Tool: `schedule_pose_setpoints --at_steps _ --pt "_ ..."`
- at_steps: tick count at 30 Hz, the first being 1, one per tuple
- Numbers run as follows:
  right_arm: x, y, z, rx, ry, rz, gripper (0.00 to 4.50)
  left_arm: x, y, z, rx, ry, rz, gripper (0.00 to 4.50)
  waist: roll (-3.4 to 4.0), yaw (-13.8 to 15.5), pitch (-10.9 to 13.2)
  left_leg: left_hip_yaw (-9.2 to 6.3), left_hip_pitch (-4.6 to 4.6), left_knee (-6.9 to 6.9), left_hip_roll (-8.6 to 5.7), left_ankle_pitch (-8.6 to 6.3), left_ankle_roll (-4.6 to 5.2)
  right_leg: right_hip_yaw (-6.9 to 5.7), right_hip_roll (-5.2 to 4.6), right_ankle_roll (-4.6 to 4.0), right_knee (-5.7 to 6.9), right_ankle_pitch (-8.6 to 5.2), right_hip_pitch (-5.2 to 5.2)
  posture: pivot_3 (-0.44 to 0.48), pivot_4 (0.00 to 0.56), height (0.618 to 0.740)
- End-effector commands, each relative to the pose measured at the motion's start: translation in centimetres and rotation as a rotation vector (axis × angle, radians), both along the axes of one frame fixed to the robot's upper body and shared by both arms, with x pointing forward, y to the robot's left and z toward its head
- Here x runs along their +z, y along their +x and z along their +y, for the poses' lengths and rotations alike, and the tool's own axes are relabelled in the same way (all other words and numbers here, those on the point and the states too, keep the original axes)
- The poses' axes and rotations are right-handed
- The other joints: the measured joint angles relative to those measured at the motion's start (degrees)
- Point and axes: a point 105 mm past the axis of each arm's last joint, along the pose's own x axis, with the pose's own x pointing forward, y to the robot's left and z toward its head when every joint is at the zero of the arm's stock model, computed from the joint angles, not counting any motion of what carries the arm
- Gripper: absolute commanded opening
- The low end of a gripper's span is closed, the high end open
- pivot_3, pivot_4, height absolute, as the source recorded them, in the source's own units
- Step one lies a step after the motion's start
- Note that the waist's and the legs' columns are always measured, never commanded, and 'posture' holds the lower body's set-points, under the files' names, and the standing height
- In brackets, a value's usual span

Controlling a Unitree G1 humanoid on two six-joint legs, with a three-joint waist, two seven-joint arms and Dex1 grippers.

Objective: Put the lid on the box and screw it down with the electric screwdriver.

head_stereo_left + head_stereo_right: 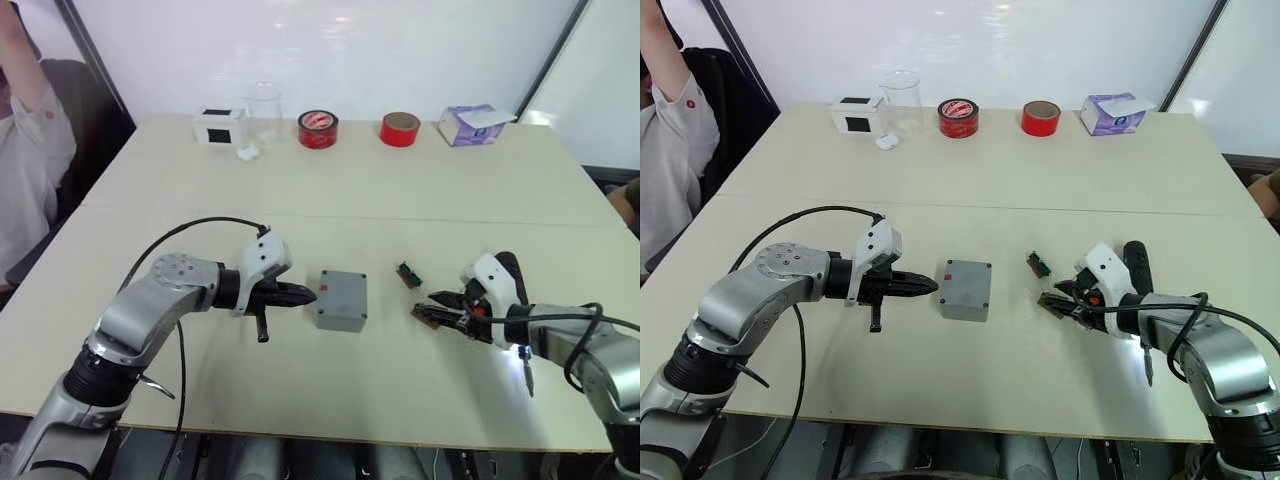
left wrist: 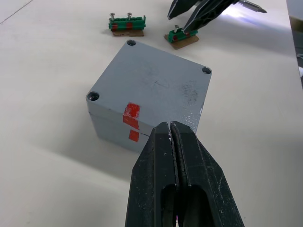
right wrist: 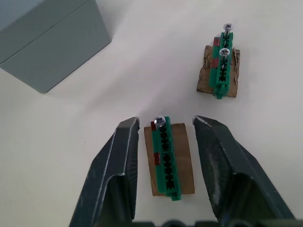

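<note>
The grey box [image 1: 338,312] stands mid-table with the grey lid [image 2: 156,85] sitting flush on top, corner holes showing and red marks on both halves. My left gripper [image 1: 306,294] is shut and empty, its tips level with the lid's left edge; the left wrist view shows the fingertips [image 2: 163,135] right at that edge. My right gripper [image 3: 165,122] is open, low over the table right of the box, its fingers either side of a green terminal block [image 3: 166,158] holding one screw. The black electric screwdriver [image 1: 1135,256] lies under my right forearm, its bit [image 1: 527,382] pointing at the near edge.
A second green block [image 3: 221,71] with two screws lies between the box and my right gripper. Along the far edge stand a white box [image 1: 218,127], a clear beaker [image 1: 264,110], two red tape rolls [image 1: 318,128] [image 1: 400,128] and a purple tissue box [image 1: 470,125]. A person [image 1: 30,150] sits at the left.
</note>
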Motion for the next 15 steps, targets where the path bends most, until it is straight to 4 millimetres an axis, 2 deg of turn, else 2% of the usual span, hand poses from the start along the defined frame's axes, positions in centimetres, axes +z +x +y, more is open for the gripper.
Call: schedule_pose_setpoints --at_steps 1,6,9,11,12,15 --pt "0.62 0.23 0.37 0.016 0.002 -0.037 2.08 0.58 -0.16 -0.01 -0.014 -0.003 -0.029 0.00 0.00 -0.02 0.00 0.00 0.00 0.00 0.00 0.00 0.00 0.00 0.00 0.00 0.00 0.00 0.00 0.000 0.150 0.740" --pt "0.43 0.22 0.56 0.022 -0.001 -0.035 2.08 0.47 -0.13 0.03 -0.011 0.000 -0.027 0.00 0.00 -0.03 0.00 0.00 0.00 0.00 0.00 0.00 0.00 0.00 0.00 0.00 0.00 0.00 0.00 0.000 0.150 0.740" --pt "0.42 0.24 0.67 0.024 -0.001 -0.038 1.36 0.37 -0.12 0.07 -0.011 0.003 -0.025 0.00 0.00 -0.01 0.00 0.00 0.00 0.00 0.00 0.00 0.00 0.00 0.00 0.00 0.00 0.00 0.00 0.000 0.150 0.740" --pt "0.39 0.19 0.76 0.028 -0.004 -0.039 0.37 0.27 -0.13 0.10 -0.011 0.006 -0.024 0.00 0.00 -0.02 0.00 0.00 0.00 0.00 0.00 0.00 0.00 0.00 0.00 -0.01 0.00 -0.01 0.00 0.000 0.150 0.740" --pt "0.36 0.17 0.79 0.030 -0.005 -0.039 0.13 0.24 -0.12 0.11 -0.011 0.008 -0.024 0.00 0.00 -0.02 0.00 0.00 0.00 0.00 0.00 0.00 0.00 0.00 0.00 -0.01 0.00 0.00 0.00 0.000 0.150 0.740" --pt "0.32 0.17 0.82 0.028 -0.006 -0.040 0.05 0.18 -0.11 0.14 -0.012 0.011 -0.024 0.00 0.00 -0.03 0.00 0.00 0.00 0.00 0.00 0.00 0.00 0.00 0.00 0.00 0.00 0.00 0.00 0.000 0.150 0.740"
